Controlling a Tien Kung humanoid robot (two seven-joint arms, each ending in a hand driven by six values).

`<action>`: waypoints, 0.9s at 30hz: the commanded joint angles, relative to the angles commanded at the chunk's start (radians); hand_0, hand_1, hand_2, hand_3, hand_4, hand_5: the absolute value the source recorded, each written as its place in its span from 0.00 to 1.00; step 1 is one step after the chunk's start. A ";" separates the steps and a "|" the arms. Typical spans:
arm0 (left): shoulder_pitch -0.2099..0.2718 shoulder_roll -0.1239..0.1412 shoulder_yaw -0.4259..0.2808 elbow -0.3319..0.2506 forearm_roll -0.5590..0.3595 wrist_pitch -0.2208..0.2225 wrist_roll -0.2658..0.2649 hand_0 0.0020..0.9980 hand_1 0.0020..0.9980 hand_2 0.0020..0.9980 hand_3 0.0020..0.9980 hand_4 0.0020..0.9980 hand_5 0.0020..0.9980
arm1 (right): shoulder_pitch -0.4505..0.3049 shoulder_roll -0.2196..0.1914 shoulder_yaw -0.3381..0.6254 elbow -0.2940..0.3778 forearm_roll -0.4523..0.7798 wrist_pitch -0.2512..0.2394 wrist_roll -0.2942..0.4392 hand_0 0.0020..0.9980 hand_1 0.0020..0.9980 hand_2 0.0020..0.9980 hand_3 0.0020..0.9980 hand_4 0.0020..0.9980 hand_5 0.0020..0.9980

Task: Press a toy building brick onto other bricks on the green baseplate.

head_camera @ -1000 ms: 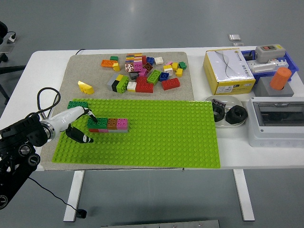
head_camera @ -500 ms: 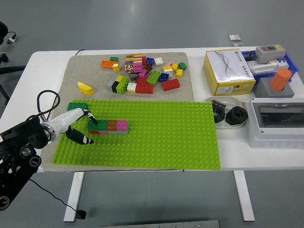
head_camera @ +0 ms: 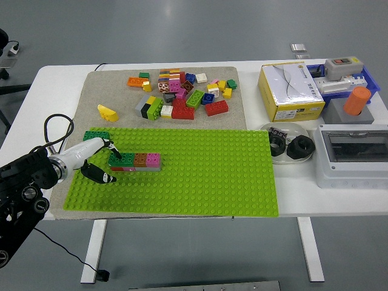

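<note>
A green baseplate (head_camera: 206,176) lies on a beige mat at the table's near side. On its left part stands a short row of bricks: a green brick (head_camera: 121,159), a brown brick (head_camera: 140,159) and a pink brick (head_camera: 153,159), on a lower layer of bricks. My left hand (head_camera: 106,162) reaches in from the left. Its fingers are spread: one fingertip (head_camera: 113,147) touches the green brick's left end, and another finger (head_camera: 104,177) lies low over the plate in front of it. It holds nothing. My right arm is out of view.
A pile of loose bricks (head_camera: 179,97) lies on the mat behind the plate, with a yellow piece (head_camera: 108,112) at its left. Another green brick (head_camera: 97,134) sits at the plate's far left corner. A yellow box (head_camera: 291,91), black rings (head_camera: 291,145) and a grey box (head_camera: 351,154) stand at the right.
The whole view has shifted a little to the left. My left hand stays at the green brick's left end with the same finger pose.
</note>
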 joint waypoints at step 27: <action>-0.133 0.107 0.036 0.112 0.008 0.196 -0.207 0.97 0.94 0.93 0.57 0.55 0.00 | 0.025 0.001 0.041 0.000 -0.053 0.003 -0.023 0.69 0.67 0.67 0.90 0.61 1.00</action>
